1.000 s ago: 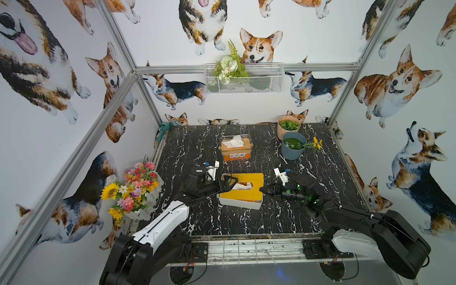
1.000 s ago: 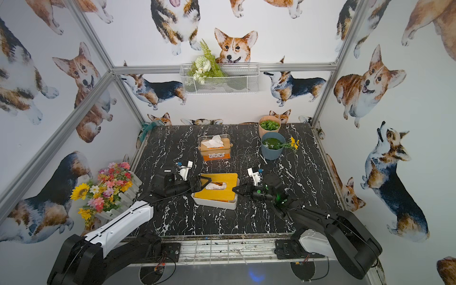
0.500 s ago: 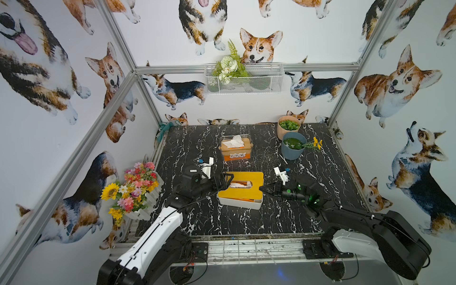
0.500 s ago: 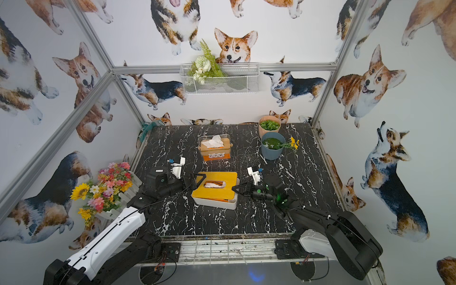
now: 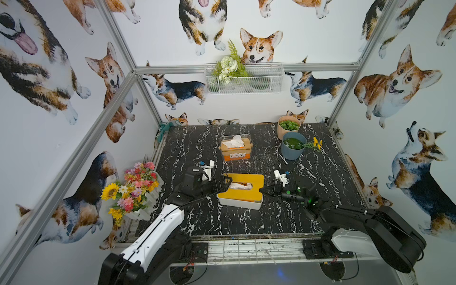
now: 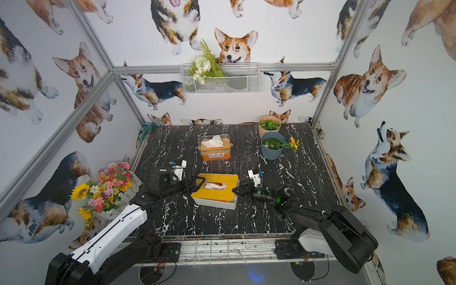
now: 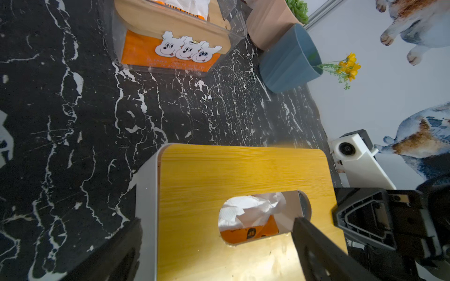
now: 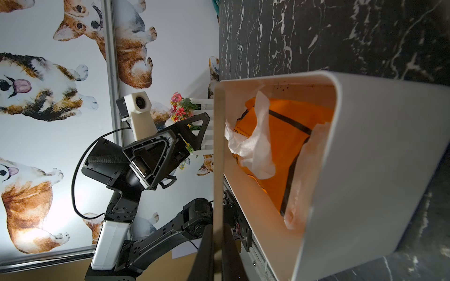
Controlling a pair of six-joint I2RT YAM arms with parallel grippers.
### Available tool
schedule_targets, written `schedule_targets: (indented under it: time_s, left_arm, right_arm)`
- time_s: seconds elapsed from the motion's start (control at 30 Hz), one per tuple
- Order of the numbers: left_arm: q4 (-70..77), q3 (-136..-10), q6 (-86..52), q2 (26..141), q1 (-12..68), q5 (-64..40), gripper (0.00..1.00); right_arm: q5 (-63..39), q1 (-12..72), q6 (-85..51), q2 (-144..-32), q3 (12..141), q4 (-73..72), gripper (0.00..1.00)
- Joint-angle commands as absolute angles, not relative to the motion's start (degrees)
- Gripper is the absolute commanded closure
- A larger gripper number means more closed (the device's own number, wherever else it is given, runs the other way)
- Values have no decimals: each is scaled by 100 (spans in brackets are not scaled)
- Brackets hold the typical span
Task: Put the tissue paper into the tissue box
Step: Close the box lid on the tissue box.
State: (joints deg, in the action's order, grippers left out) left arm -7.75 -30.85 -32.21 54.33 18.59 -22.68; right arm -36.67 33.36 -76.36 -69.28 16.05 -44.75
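Tissue paper (image 8: 253, 150) inside box (image 8: 370, 158); lid edge (image 8: 218, 155) raised.

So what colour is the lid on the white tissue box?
The lid is yellow-orange with wood grain; clearest in the left wrist view.

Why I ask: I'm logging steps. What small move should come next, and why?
Probably lower the right end effector so the wooden lid settles flat on the white tissue box. It is shut on the lid's edge, which stands raised off the box there, and the tissue pack already lies inside.
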Motion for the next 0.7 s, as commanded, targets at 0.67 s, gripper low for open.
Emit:
schedule_targets:
  time_s: [0.67]
  left_arm:
    - [-1030, -3165, -2791, 5894, 1847, -2240, 5]
  right_arm:
    - [-3867, 3341, -7839, -7137, 1450, -5388, 100]
